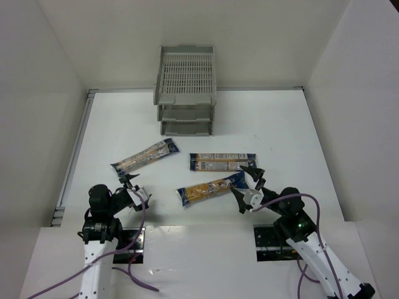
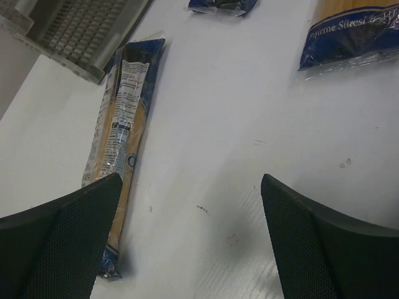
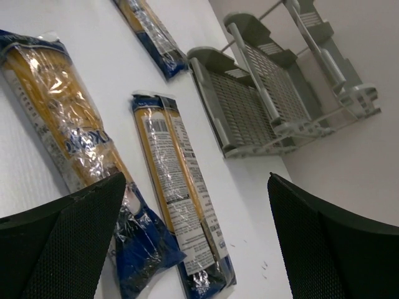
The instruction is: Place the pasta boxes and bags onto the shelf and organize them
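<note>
Three long pasta packs lie flat on the white table: a left pack, a middle-right pack and a near pack. The grey three-tier shelf stands at the back, its trays bare. My left gripper is open and empty, just near of the left pack's near end. My right gripper is open and empty beside the right ends of the near pack and the middle-right pack. The shelf also shows in the right wrist view and in the left wrist view.
White walls close in the table on the left, back and right. A metal rail runs along the table's left edge. Both arms' cables hang near their bases at the front.
</note>
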Robot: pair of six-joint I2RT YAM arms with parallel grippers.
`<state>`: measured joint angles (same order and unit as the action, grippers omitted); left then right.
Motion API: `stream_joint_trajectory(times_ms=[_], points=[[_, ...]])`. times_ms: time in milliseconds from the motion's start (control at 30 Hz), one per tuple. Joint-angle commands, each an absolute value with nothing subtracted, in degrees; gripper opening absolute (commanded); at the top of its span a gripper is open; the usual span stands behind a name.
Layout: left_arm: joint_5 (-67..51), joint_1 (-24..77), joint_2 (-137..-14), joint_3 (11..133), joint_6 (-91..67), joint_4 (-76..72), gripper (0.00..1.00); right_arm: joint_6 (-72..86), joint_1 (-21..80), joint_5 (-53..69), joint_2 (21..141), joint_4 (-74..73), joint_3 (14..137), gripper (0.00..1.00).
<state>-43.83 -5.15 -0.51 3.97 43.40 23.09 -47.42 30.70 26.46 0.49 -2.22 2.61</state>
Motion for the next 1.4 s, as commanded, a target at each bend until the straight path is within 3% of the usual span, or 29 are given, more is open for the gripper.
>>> stream_joint_trajectory(times_ms=[0, 100, 267, 433, 500, 600, 633, 767, 833, 867, 900, 967, 1133, 1367], points=[[-46.41, -5.01, 1.05, 4.66, 43.86, 21.80, 1.00, -44.93, 30.32, 31.89, -0.09, -1.14, 4.57, 1.00], [-44.91, -5.01, 1.05, 4.66, 44.56, 21.80, 1.00, -38.88, 30.32, 36.38, -0.09, 3.67, 4.05, 1.00], [-48.77, -4.48, 1.05, 4.66, 46.83, 21.09, 1.00, -5.25, 30.32, 29.83, -0.09, 17.19, 2.29, 1.00], [-52.65, -4.48, 1.05, 6.06, 65.10, 24.96, 1.00, 18.77, 30.32, 16.47, -0.09, 7.85, 13.84, 1.00], [-50.56, -4.48, 1.05, 7.82, 62.70, 21.38, 1.00, 27.75, 30.32, 15.82, 0.61, 0.57, 18.17, 1.00], [-30.66, -4.48, 1.05, 10.27, 37.84, -0.35, 1.00, 35.39, 30.32, 18.88, 4.81, -3.33, 23.81, 1.00], [-16.93, -4.48, 0.27, 11.41, 32.83, -2.87, 1.00, 36.20, 30.32, 21.16, 6.14, -2.56, 24.51, 1.00], [0.98, -4.48, -14.46, 25.63, 31.66, 5.61, 1.00, 42.26, 30.32, 23.66, 12.56, 1.05, 25.22, 1.00], [9.89, -4.48, -29.83, 32.92, 24.05, 9.48, 1.00, 46.12, 30.32, 20.06, 15.71, 4.02, 25.22, 1.00], [12.54, -4.48, -35.54, 42.53, 22.52, 12.62, 1.00, 48.06, 30.32, 17.95, 16.52, 5.70, 24.44, 1.00], [9.87, -5.27, -46.65, 47.93, 20.85, 22.23, 1.00, 49.47, 30.93, 16.62, 17.31, 8.15, 23.30, 1.00], [3.98, -5.27, -53.67, 55.95, 15.05, 28.80, 1.00, 49.48, 30.94, 18.10, 20.19, 16.04, 19.08, 1.00], [-4.64, -5.27, -65.80, 61.87, 6.16, 30.58, 1.00, 54.92, 31.46, 9.09, 22.85, 11.43, 16.36, 1.00], [-24.15, -8.59, -90.67, 76.09, 1.67, 40.85, 1.00, 57.30, 30.94, 1.76, 13.89, 8.10, 13.44, 1.00]])
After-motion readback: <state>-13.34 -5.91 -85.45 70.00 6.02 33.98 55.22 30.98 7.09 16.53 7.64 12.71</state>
